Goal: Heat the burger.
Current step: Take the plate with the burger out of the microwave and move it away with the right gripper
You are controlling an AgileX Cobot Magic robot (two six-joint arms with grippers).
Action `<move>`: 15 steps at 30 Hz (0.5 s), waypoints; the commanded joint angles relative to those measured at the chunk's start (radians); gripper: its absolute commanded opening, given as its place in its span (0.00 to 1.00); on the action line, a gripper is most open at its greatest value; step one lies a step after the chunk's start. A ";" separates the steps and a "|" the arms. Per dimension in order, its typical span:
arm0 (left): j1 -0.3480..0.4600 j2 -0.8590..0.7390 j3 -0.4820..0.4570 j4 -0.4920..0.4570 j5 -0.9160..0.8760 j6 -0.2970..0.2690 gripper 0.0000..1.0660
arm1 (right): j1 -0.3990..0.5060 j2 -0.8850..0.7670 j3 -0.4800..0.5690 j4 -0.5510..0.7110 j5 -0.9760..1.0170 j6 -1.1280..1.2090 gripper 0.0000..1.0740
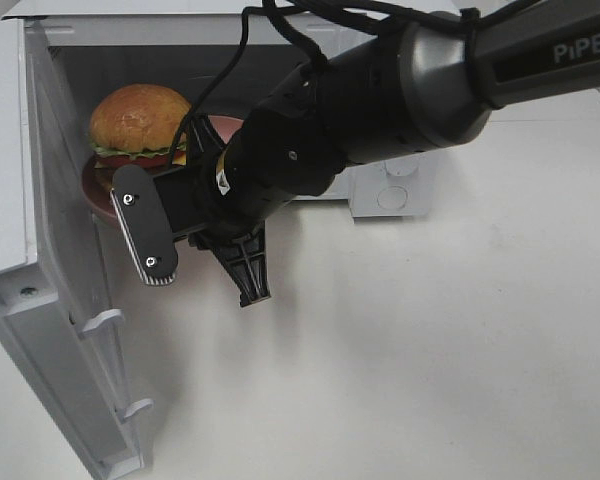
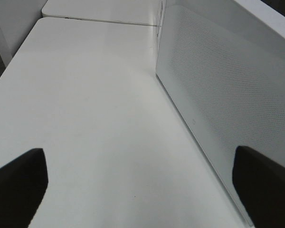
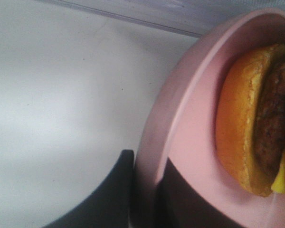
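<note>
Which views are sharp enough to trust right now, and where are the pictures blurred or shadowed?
Exterior high: sharp, evenly lit, arm's soft shadow on the table. Right wrist: burger and pink plate close and soft-focused. Left wrist: microwave wall clear, gripper fingers dark blurs.

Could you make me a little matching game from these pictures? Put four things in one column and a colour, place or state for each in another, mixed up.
Things:
1. burger
2. plate
3. door
4. left end effector

Descriptions:
A. swung open
B. pink
C. jaws wide apart, holding nothing
D. sitting on the plate

Pairs: 1-D, 2-B, 3-A, 4-C
</note>
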 commanded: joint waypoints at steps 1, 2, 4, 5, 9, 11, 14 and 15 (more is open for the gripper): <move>0.001 -0.018 0.000 0.001 0.002 0.001 0.92 | 0.007 -0.048 0.023 -0.018 -0.067 -0.008 0.00; 0.001 -0.018 0.000 0.001 0.002 0.001 0.92 | 0.007 -0.067 0.050 -0.018 -0.081 -0.008 0.00; 0.001 -0.018 0.000 0.001 0.002 0.001 0.92 | 0.007 -0.075 0.066 -0.018 -0.089 -0.008 0.00; 0.001 -0.018 0.000 0.001 0.002 0.001 0.92 | 0.007 -0.093 0.094 -0.018 -0.099 -0.008 0.00; 0.001 -0.018 0.000 0.001 0.002 0.001 0.92 | 0.007 -0.126 0.137 -0.018 -0.112 -0.008 0.00; 0.001 -0.018 0.000 0.001 0.002 0.001 0.92 | 0.007 -0.146 0.162 -0.018 -0.113 -0.008 0.00; 0.001 -0.018 0.000 0.001 0.002 0.001 0.92 | 0.007 -0.175 0.205 -0.019 -0.117 -0.008 0.00; 0.001 -0.018 0.000 0.001 0.002 0.001 0.92 | 0.007 -0.198 0.238 -0.020 -0.118 -0.008 0.00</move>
